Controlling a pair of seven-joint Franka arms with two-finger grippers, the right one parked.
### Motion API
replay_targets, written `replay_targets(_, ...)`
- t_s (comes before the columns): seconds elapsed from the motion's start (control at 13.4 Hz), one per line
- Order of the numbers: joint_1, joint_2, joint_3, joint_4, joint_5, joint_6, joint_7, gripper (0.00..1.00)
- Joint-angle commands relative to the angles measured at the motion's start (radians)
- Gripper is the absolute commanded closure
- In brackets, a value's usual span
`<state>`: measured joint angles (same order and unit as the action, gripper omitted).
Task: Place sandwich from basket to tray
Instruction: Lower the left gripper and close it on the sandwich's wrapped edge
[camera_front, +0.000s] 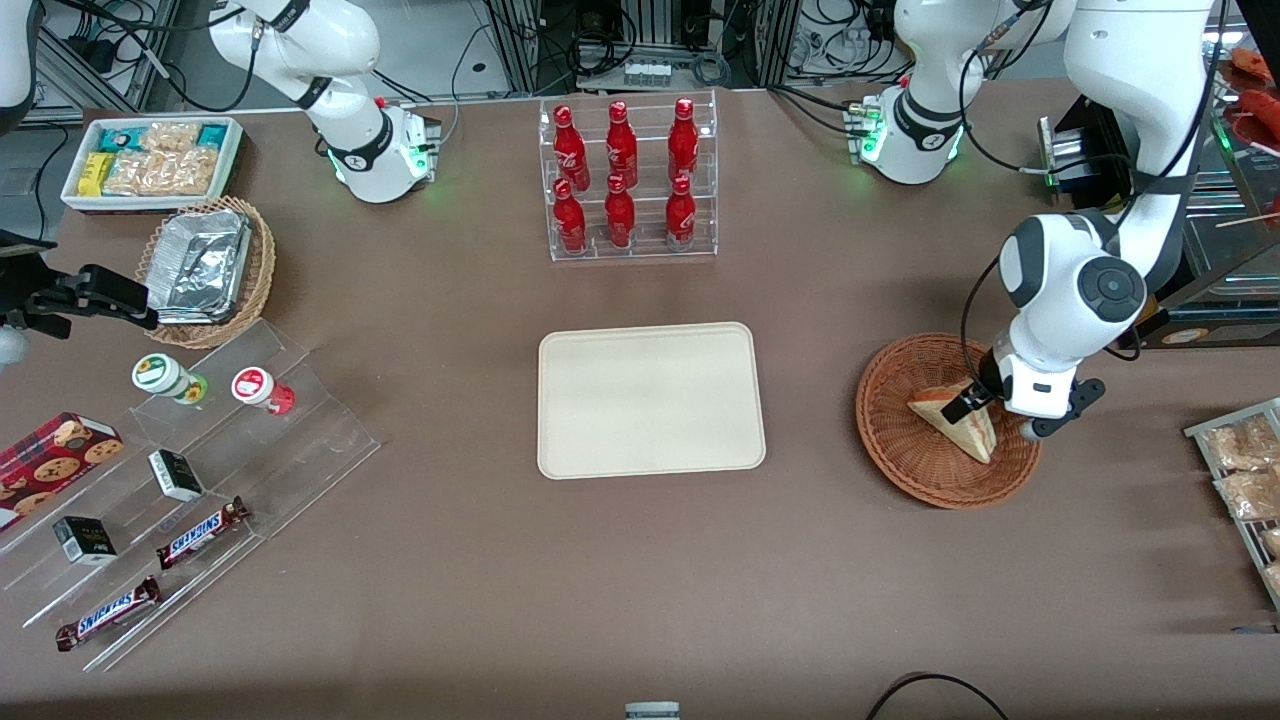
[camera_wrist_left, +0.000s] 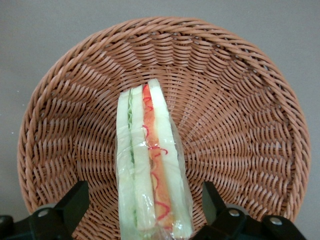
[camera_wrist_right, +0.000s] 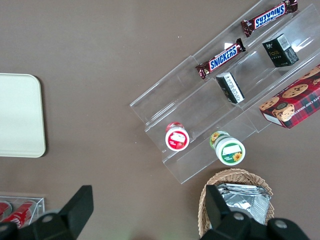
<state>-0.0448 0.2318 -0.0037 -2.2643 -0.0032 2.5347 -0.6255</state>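
Sandwich (camera_wrist_left: 150, 170) lay inside the round reddish-brown wicker basket (camera_wrist_left: 240, 90), wrapped in clear film, its cut edge turned up toward the wrist camera so that the green layer and the red-orange layer showed between the pale slices of bread. In the front view the sandwich (camera_front: 955, 415) rested near the middle of the basket (camera_front: 900, 440).

The claw (camera_front: 978, 402) hung low over the basket, directly above the sandwich. Its two dark fingers (camera_wrist_left: 70, 207) stood spread wide, one on each side of the wedge, with a clear gap between each finger and the film; nothing was gripped. The fingertips did not touch the wicker.

The cream tray (camera_front: 650, 400) sat flat near the middle of the table, well apart from the basket and toward the parked arm's end from it.

Farther from the front camera than the tray stood a clear rack of red bottles (camera_front: 628, 180). Toward the parked arm's end of the table were a lighter wicker basket holding a foil container (camera_front: 200, 265), a white box of snack packets (camera_front: 150, 160), and a clear stepped stand (camera_front: 200, 500) carrying two small lidded cups, small dark boxes and Snickers bars (camera_front: 200, 533).
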Motion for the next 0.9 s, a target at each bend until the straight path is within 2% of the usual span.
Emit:
replay_targets(0.0,-0.007,-0.002,-0.002,-0.011,-0.005,0.016,-0.017,0.00)
replay_targets(0.3,-0.009,-0.003,-0.004,-0.027,-0.003,0.018,-0.017,0.00)
replay_targets(0.37,-0.009,-0.003,-0.004,-0.027,-0.003,0.018,-0.017,0.08)
replay_targets(0.45,-0.009,-0.002,-0.004,-0.026,-0.003,0.018,-0.020,0.22)
replay_targets(0.6,-0.012,-0.003,-0.007,-0.024,-0.003,0.013,-0.052,0.80)
replay_targets(0.67,-0.023,-0.003,-0.007,-0.021,-0.003,0.010,-0.054,1.00)
replay_targets(0.82,-0.026,-0.018,-0.009,-0.008,-0.003,0.003,-0.054,1.00)
